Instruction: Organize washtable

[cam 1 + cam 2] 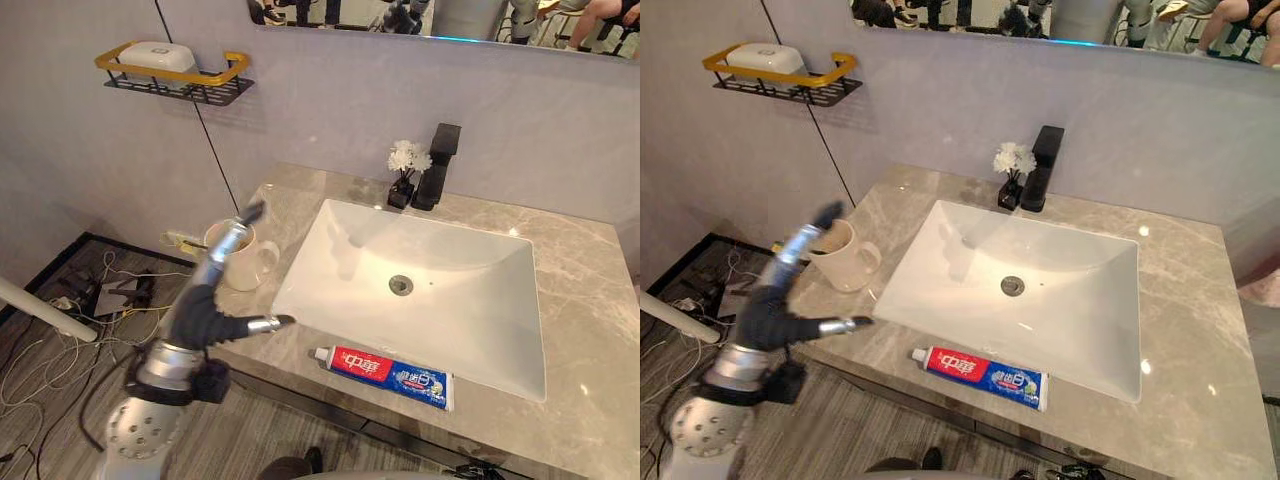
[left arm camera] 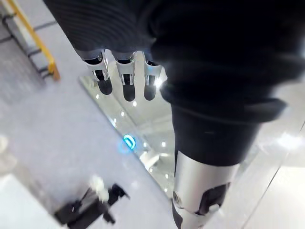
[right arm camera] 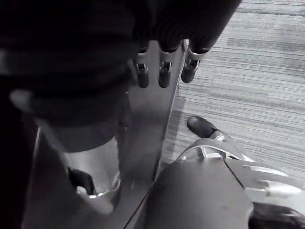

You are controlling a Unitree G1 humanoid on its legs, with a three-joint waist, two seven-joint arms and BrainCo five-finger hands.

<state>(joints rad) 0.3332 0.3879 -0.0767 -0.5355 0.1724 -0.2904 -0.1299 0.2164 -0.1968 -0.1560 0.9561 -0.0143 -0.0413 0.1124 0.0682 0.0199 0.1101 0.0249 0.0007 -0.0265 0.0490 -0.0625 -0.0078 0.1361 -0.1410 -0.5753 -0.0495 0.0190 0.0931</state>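
A cream mug (image 1: 248, 262) stands on the marble washtable (image 1: 590, 330), left of the white sink (image 1: 500, 260). My left hand (image 1: 195, 312) hovers at the counter's left front corner, open. Its straight fingers (image 1: 228, 240) reach up over the mug's near rim and the thumb points right along the counter edge. A red and blue toothpaste tube (image 1: 385, 372) lies flat on the front strip of the counter, before the sink. My right hand (image 3: 164, 71) hangs open beside the cabinet, low over the floor. In the left wrist view the left hand's fingers (image 2: 125, 78) are straight with nothing in them.
A black faucet (image 1: 438, 165) and a small vase of white flowers (image 1: 405, 165) stand behind the sink. A yellow-rimmed wall shelf (image 1: 175, 75) holds a white soap box. Cables and a power strip (image 1: 178, 240) lie on the floor left of the counter.
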